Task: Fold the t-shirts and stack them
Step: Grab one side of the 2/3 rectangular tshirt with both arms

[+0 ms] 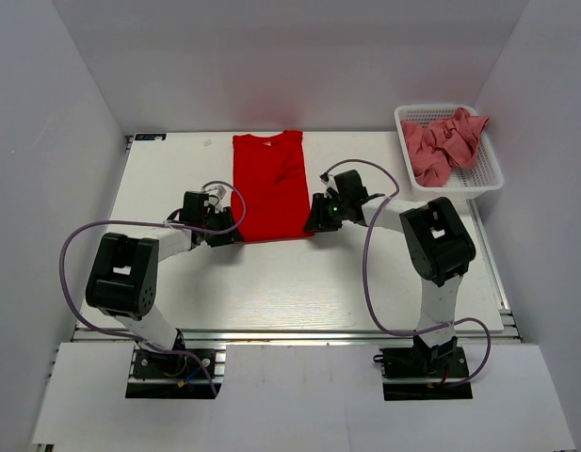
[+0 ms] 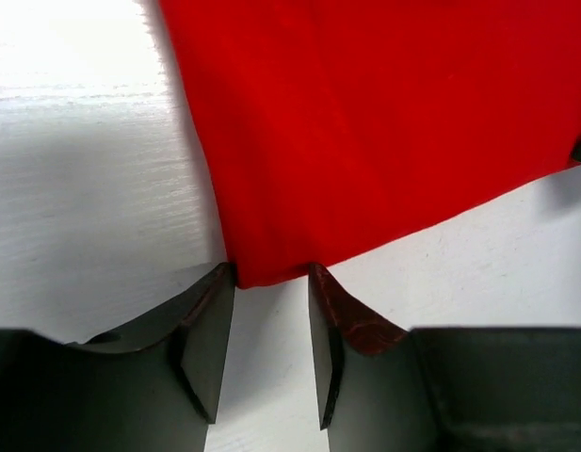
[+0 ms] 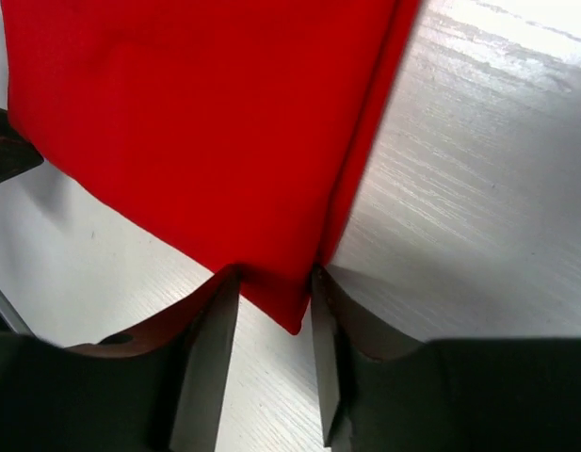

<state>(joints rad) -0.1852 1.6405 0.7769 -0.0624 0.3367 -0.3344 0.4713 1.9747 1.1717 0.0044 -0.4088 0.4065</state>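
Left end effector (image 2: 271,271) half-open astride red t-shirt (image 2: 365,122) corner | right end effector (image 3: 275,275) likewise

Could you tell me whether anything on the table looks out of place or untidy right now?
Only the pink t-shirts: they lie crumpled in the white basket at the far right corner, with one fold poking over its far rim. The red t-shirt lies flat on the table, nothing odd there.
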